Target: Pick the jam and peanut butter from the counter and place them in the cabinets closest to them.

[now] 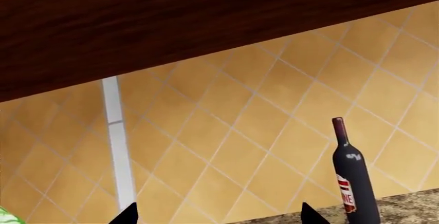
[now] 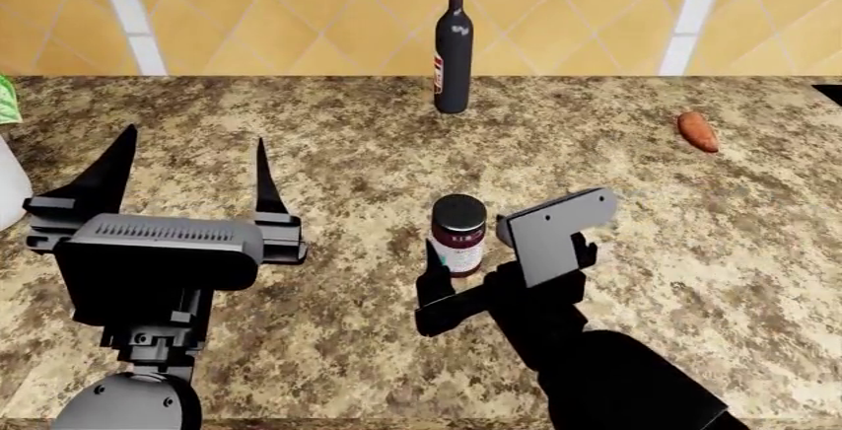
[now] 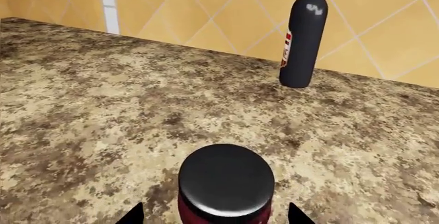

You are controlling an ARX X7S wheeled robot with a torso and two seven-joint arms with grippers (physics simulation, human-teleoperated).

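The jam, a small dark jar with a black lid and a red-banded label, stands upright on the granite counter. My right gripper is open with its jaws on either side of the jar, low on its body, with gaps showing. In the right wrist view the jar's lid sits between the two fingertips. My left gripper is open and empty, raised with its fingers pointing up, left of the jar. In the left wrist view it faces the tiled wall. The peanut butter is out of view.
A tall dark wine bottle stands at the back of the counter by the tiled wall; it also shows in both wrist views. An orange vegetable lies at the back right. A dark wood cabinet underside hangs above.
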